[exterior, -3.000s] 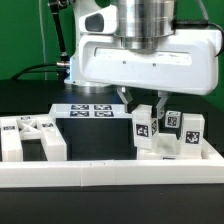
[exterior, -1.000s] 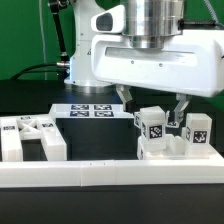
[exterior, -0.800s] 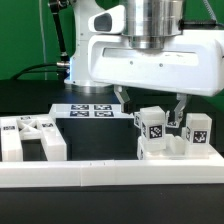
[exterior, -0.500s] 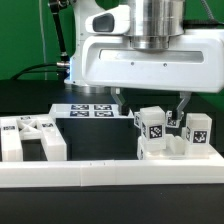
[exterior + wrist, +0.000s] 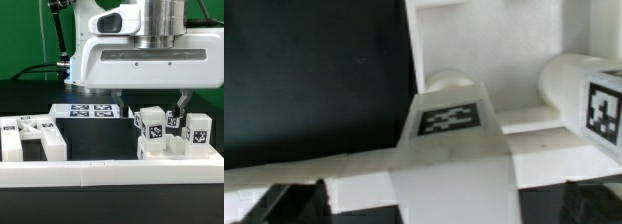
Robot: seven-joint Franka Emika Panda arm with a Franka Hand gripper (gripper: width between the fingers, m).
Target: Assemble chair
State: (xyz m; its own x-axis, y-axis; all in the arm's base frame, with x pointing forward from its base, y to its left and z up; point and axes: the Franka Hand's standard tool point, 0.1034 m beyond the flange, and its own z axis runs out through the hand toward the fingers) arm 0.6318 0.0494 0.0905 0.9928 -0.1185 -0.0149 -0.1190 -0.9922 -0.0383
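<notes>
Got a black desk (image 5: 100,140) fenced along the front by a long white rail (image 5: 110,172), with chair parts behind it in 2 groups. Seeing flat chair pieces (image 5: 28,138) at the exterior view's left, lying low with tags up. Over at the exterior view's right, seeing a chunky chair cluster (image 5: 160,145) with 2 tagged posts (image 5: 153,122) standing upright, long axes vertical, tags facing the camera. Further back between the groups, spotting the marker board (image 5: 88,110) flat on the desk. Now to the arm (image 5: 150,55): hangs straight down over the right cluster, wrist vertical. Holds the fingers (image 5: 184,101) spread fully wide, 1 to each side of the cluster's top, gripping nothing. From the wrist view, looking down on a long tagged piece (image 5: 450,120) stretching lengthwise below the camera, with another tagged post (image 5: 594,95) just beside it.
</notes>
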